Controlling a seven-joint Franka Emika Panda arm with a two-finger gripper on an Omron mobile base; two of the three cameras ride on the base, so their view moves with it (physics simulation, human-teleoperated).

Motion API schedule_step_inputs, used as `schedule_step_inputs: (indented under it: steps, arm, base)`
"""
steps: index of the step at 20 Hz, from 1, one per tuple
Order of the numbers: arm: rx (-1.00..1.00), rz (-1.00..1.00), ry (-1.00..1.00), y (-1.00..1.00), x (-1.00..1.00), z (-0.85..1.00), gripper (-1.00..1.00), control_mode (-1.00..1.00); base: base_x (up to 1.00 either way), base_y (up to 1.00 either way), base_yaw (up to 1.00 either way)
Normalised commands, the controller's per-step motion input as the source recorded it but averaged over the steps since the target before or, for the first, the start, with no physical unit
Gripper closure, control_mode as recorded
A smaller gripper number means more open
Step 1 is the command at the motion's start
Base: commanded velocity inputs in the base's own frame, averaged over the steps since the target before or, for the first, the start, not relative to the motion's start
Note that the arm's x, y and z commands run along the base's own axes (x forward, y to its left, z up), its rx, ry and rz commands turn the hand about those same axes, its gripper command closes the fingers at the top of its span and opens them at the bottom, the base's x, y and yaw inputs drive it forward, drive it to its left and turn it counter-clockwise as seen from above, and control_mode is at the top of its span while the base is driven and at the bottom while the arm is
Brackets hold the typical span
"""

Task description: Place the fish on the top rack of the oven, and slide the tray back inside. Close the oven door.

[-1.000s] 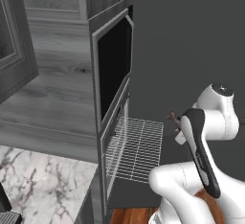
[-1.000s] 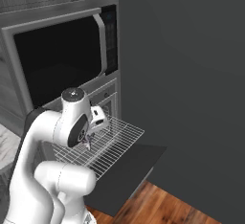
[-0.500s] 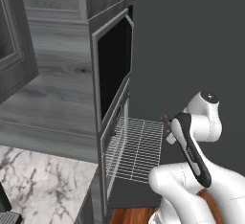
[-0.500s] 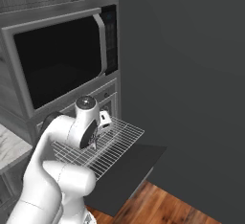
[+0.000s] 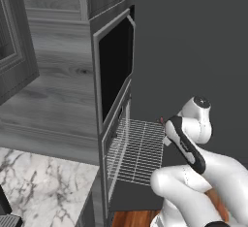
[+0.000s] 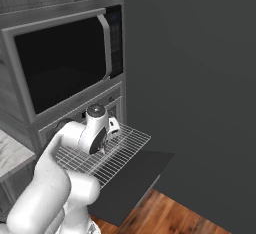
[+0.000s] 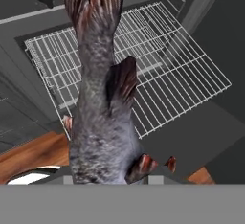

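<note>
A dark grey fish with a pinkish-brown tail hangs in front of the hand camera, and my gripper is shut on it. The fingertips show on either side of the fish in the hand view. My gripper hovers just above the pulled-out top rack, near its outer right edge. The silver wire rack sticks out of the dark grey oven. Below it the oven door lies open and flat; it also appears as a dark panel under the rack.
Grey wood-grain cabinetry frames the oven on the left. A marble counter sits low on the left. A dark wall rises to the right of the oven. Wooden floor lies under the open door.
The arm has swung the hand and the fish a little toward the oven, from beside the rack's outer edge to just over it. The grip has stayed shut.
</note>
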Motion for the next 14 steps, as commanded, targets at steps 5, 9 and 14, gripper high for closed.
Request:
schedule_step_inputs:
  steps: [5,9,14]
  arm:
    - [0.00,0.06,0.02,-0.12,0.41,-0.26,1.00,-1.00]
    - [0.00,0.06,0.00,-0.06,0.50,-0.31,1.00,-1.00]
    - [0.00,0.04,0.01,0.00,0.60,-0.37,1.00,-1.00]
  base:
    - [0.00,0.00,0.00]
    - [0.00,0.00,0.00]
    - [0.00,0.00,0.00]
